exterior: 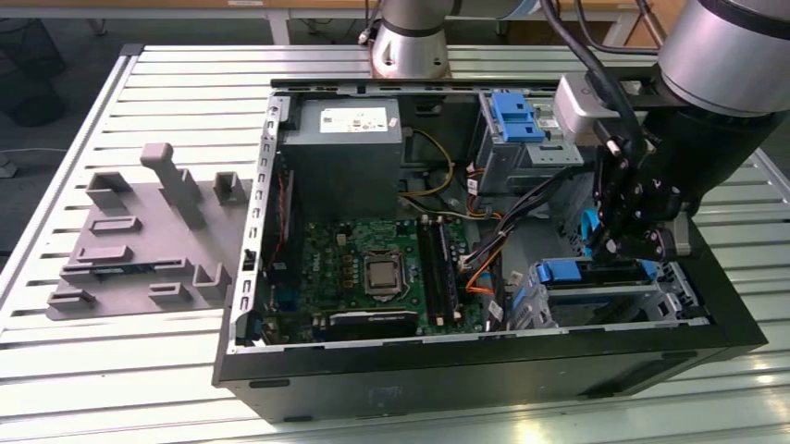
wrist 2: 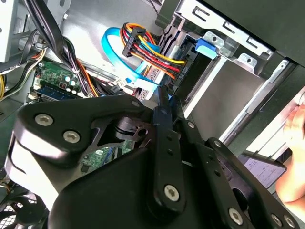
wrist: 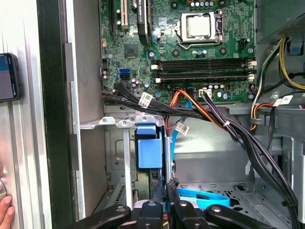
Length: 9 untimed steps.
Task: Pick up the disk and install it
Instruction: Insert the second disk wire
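disk [wrist: 150, 148]: on edge in the drive cage [wrist: 112, 157] at the case's [exterior: 494, 365] corner, blue rail end facing out, judged partly seated | gripper [wrist: 165, 210]: directly over its edge, aligned with the slot | fingers: clenched or merely touching, cannot tell | cables [wrist: 228, 126]: crowd nearby, snag risk

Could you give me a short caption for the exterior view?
Robot gripper lowered into an open computer case, above the blue-railed drive bay.

Open computer case [exterior: 494, 356], grey fixture [exterior: 142, 236]
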{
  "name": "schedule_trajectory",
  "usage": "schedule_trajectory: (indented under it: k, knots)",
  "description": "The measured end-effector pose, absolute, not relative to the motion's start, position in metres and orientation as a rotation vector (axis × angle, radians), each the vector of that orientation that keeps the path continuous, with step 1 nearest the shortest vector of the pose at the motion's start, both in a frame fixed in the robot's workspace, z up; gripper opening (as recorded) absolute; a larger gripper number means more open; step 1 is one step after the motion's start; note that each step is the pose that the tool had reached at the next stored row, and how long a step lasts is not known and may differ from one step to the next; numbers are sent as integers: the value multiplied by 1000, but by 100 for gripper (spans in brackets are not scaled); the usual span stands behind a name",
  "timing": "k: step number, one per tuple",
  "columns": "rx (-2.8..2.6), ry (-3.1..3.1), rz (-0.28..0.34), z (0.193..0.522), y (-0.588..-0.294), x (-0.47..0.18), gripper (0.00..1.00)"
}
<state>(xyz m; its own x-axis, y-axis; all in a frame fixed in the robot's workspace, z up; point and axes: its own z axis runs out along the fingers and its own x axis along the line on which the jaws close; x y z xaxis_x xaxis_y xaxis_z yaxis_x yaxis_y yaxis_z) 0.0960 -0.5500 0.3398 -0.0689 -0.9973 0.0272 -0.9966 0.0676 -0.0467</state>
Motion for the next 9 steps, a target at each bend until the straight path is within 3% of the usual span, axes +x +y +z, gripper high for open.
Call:
schedule_trajectory:
  k: [9]
  knots:
    - [-2135,2286,-82,339,-552,96,16]
